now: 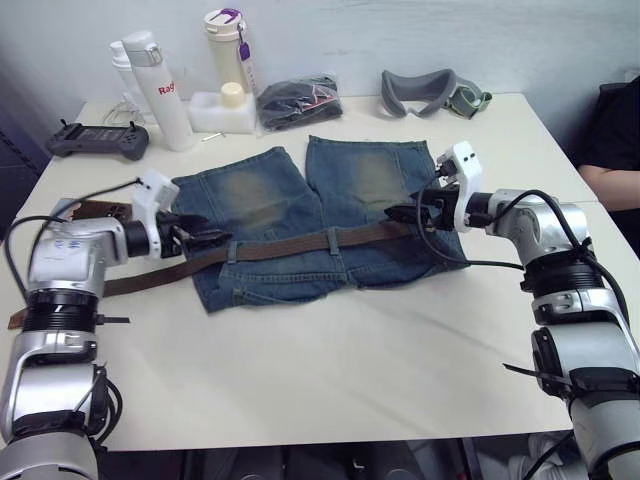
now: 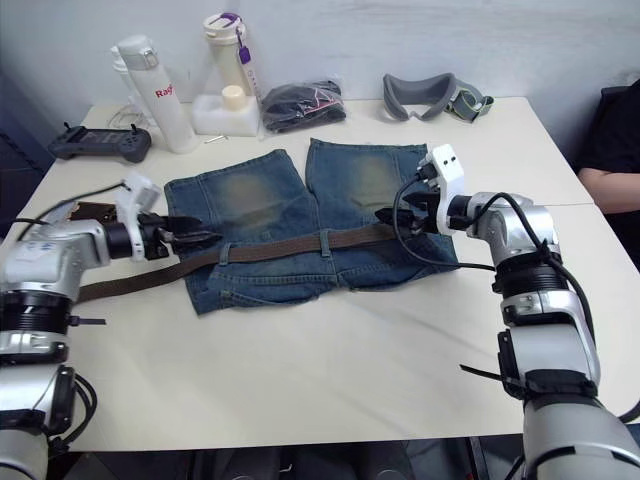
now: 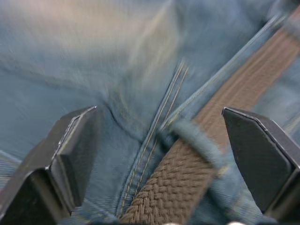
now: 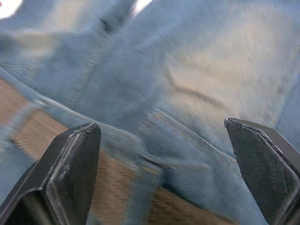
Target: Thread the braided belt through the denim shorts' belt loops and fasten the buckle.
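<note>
The shorts (image 1: 320, 220) lie mid-counter (image 1: 350, 370), legs pointing away, with the belt (image 1: 300, 245) across the waistband and trailing off to the left. Behind them — bottles (image 1: 165, 90), a bagged bundle (image 1: 298, 100), goggles (image 1: 430, 92); a controller (image 1: 97, 140) sits far left.

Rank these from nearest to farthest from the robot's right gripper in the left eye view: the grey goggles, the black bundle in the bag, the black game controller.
1. Grey goggles, straight behind the right gripper.
2. Black bundle, back middle.
3. Game controller, far left corner.
</note>
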Tool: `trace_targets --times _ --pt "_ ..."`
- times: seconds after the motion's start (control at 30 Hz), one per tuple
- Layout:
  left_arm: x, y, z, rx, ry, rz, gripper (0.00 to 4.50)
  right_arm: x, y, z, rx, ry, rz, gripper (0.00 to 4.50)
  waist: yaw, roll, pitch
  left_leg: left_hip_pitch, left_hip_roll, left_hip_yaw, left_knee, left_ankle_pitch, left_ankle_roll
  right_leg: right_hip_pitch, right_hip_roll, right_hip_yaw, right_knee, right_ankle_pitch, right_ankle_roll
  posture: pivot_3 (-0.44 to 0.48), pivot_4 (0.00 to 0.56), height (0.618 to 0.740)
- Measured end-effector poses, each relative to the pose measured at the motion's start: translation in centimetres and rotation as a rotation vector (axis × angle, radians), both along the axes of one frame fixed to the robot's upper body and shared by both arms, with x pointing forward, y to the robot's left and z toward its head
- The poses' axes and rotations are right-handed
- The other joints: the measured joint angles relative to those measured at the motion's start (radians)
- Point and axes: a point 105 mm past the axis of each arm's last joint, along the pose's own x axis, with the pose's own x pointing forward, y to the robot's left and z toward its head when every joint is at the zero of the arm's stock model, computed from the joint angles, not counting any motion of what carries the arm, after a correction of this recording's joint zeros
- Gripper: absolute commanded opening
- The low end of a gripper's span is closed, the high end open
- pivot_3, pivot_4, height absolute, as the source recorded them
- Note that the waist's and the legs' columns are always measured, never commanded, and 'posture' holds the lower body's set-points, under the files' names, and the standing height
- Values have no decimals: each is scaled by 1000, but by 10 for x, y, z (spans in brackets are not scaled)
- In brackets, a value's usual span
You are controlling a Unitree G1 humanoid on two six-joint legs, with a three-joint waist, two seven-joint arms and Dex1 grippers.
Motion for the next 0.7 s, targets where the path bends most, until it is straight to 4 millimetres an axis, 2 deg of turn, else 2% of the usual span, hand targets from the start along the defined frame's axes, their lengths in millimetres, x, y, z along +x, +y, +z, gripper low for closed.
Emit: trace_targets --times 0.1,0.17,0.2,0.23,0.3,0.33,0.37,0.67,0.7 --pt "1 -4 -3 29 16 -8 4500 -2 -6 -16 -43 53 2 3659 0 0 0 -1 0 1 0 0 0 -1 0 0 0 0 0 0 150 740" --pt "1 -3 -4 37 23 -1 4500 -3 -8 -21 -58 66 20 2751 0 0 0 -1 0 2 1 0 0 -1 0 0 -1 0 0 0 150 740" --pt "1 -3 -5 39 26 1 4500 -4 -7 -20 -57 63 32 2184 -1 0 0 1 0 3 1 0 0 -1 0 1 -2 0 0 0 150 740" --pt "1 -4 -5 39 30 -1 4500 -4 -6 -18 -52 56 43 1923 -1 0 0 2 0 3 1 0 -1 0 0 1 -1 0 0 0 150 740" --pt "-1 -8 -6 45 33 -14 4500 -5 -6 -15 -43 37 62 847 -1 0 0 4 0 3 1 0 -1 1 0 1 0 0 1 0 150 740" --pt "-2 -10 -7 46 36 -21 4500 -5 -6 -13 -41 25 73 460 0 0 0 4 0 3 1 0 -1 1 0 1 0 0 1 0 150 740" --pt "-3 -12 -7 46 37 -25 4500 -6 -6 -12 -39 19 80 319 0 0 0 4 0 3 1 0 -1 1 0 1 0 0 1 0 150 740" --pt "-11 -23 -3 29 71 -66 4500 -12 -7 -9 -38 -29 121 319 1 0 0 3 0 3 1 -1 -2 1 0 1 -1 0 1 0 150 740" --pt "-12 -23 -4 29 76 -67 4243 -13 -7 -8 -36 -30 122 319 1 0 0 3 0 3 1 -1 -2 1 0 1 -1 0 1 0 150 740"
